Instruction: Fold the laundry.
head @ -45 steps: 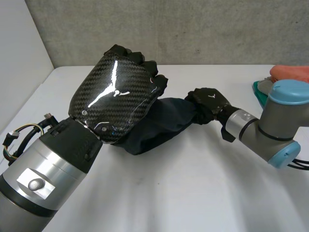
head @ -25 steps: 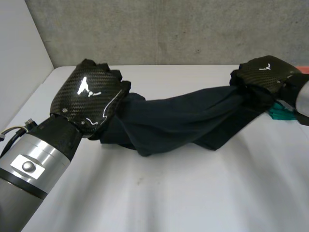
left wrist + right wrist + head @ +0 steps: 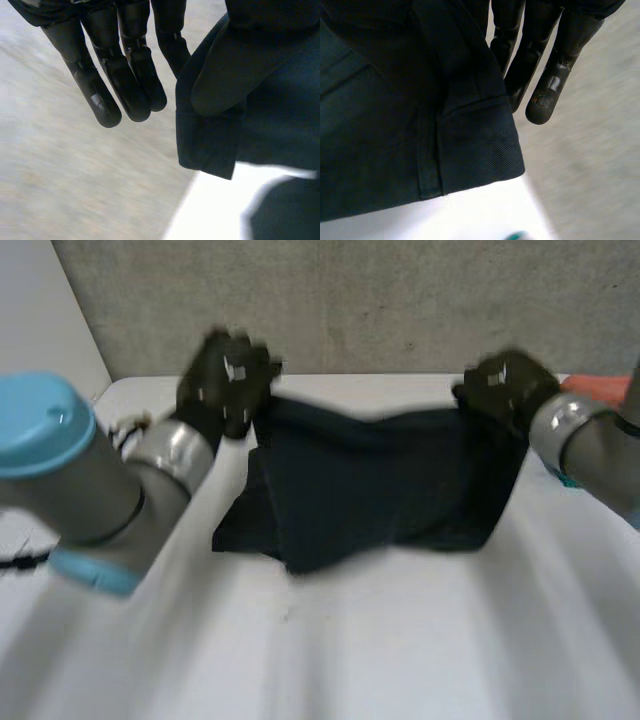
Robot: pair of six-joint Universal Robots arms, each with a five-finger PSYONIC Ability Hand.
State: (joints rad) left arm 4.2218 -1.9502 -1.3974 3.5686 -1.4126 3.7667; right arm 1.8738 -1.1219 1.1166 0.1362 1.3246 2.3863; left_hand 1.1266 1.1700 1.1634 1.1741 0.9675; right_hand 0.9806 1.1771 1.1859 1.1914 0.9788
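Navy garment hangs spread between both hands over the far part of the white table, and as far as I can tell its lower edge sags onto the tabletop. I have the left hand at the upper left corner. In its wrist view the hemmed corner is pinched under the thumb, while the other fingers hang straight and close together beside the cloth. The right hand holds the opposite upper corner, likewise nipping the hem against its thumb, with straight fingers just beside the fold. An orange cloth lies behind the right wrist.
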